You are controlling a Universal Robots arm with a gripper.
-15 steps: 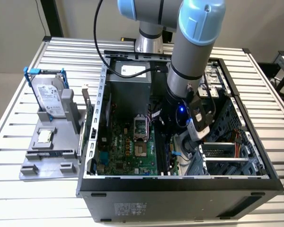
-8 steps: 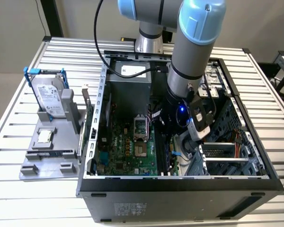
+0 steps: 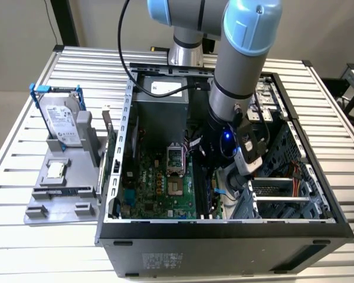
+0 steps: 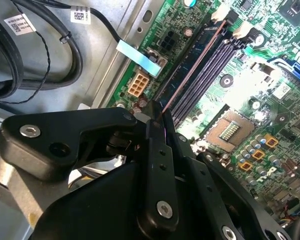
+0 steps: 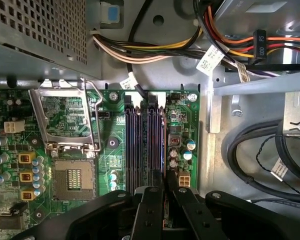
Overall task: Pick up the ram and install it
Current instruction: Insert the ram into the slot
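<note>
Gripper (image 5: pixel 164 187) pinched on ram (image 4: pixel 190 70), edge lined into motherboard slot (image 5: pixel 156 142), not yet seated.

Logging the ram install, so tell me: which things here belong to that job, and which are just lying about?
Job: ram, held in the gripper; slots; motherboard.
Lying about: hard drive; square chip; grey stand; cables.

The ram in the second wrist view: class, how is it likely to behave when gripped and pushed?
The ram, seen edge-on between the fingers of the gripper, looks very thin, so probably light. It runs straight over the black slots without sagging, so likely stiff. Being thin, it may crack if pushed askew.
</note>
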